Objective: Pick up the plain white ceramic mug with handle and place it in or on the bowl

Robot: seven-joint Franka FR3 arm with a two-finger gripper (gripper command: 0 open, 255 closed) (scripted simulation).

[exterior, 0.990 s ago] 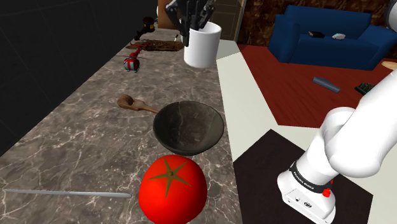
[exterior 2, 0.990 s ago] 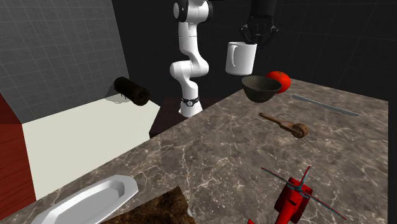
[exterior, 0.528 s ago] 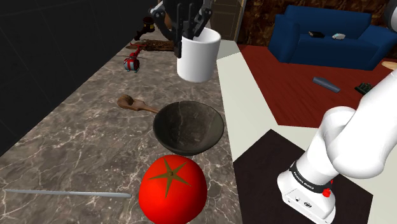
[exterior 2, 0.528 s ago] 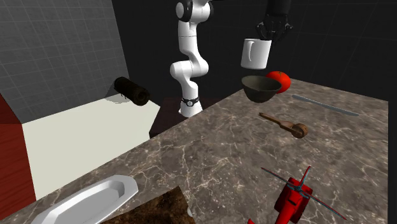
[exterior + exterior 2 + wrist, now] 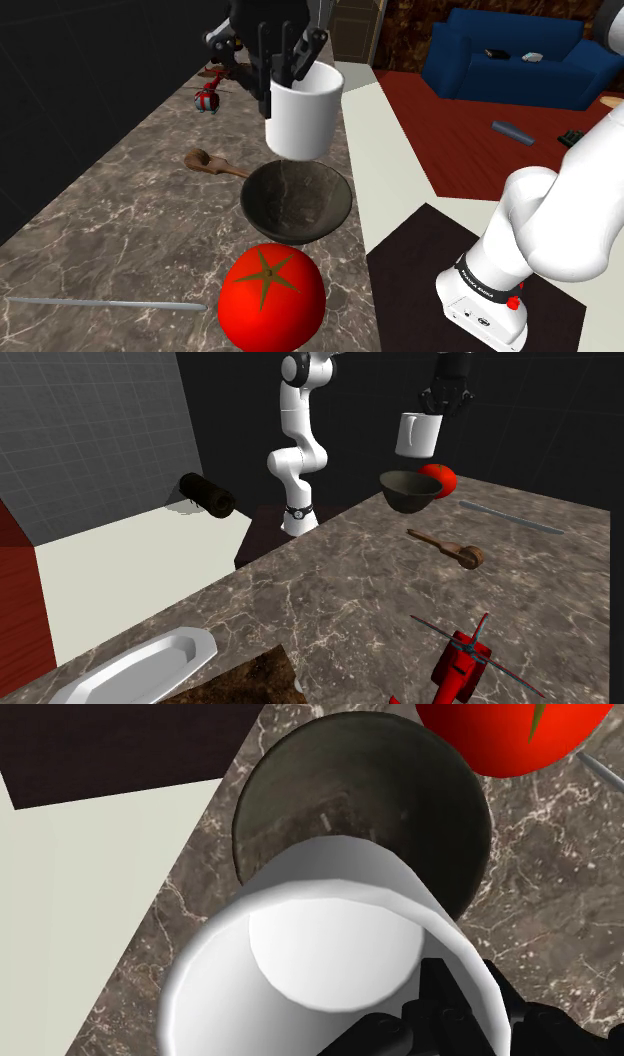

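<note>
Status: gripper (image 5: 285,68) is clamped on the rim wall of the white mug (image 5: 302,115) and carries its full weight. The mug is airborne, upright and open end up. It hangs over the dark bowl (image 5: 300,205) with a clear gap, no contact. In the wrist view the mug (image 5: 330,944) overlaps the bowl's (image 5: 370,794) near rim rather than its centre.

The bowl sits on the marble desk (image 5: 120,220), close to the edge on the stand's side. A tomato (image 5: 272,297) is just beside the bowl along that same edge. A wooden spoon (image 5: 212,162) lies near the bowl, toward the desk's middle. A red toy helicopter (image 5: 208,98) sits well apart, toward the far end.
</note>
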